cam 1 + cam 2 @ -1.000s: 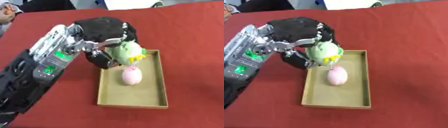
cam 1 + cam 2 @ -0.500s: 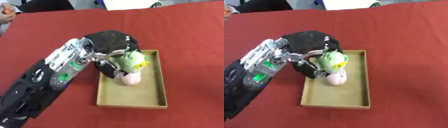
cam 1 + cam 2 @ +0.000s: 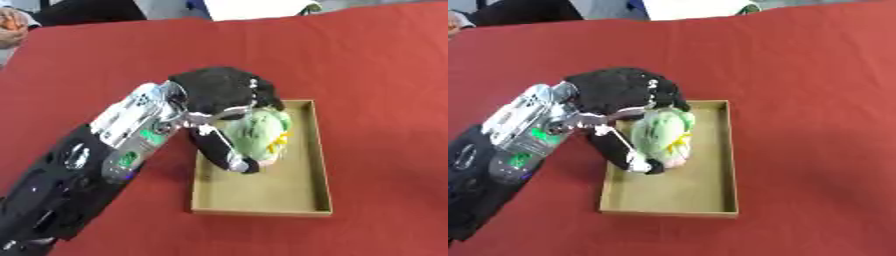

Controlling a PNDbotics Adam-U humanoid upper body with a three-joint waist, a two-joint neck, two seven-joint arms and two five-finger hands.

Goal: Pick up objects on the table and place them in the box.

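Reaching in from the lower left across the red tablecloth [image 3: 367, 60]: the left arm [image 3: 96, 165], black with a silver forearm section and small green lights. At its end, the left hand [image 3: 223, 95], bent downward over the upper part of a shallow tan box [image 3: 322, 165], fingers [image 3: 223, 150] curled round a pale green soft toy [image 3: 258, 132] with a yellow tag or strap hanging on its right side. Held low inside the box's upper half, leaning toward the left wall; whether touching the floor of the box, cannot tell. Just under the green toy, a sliver of pink [image 3: 677, 161] peeking out at its lower edge, otherwise hidden by toy and fingers. Lower half of the box showing bare cardboard floor. Box lying lengthwise, long sides running away from the robot, slightly askew on the cloth. Right hand nowhere in either view. At the far edge beyond the cloth, dark clothing and a pale surface, too indistinct to name.
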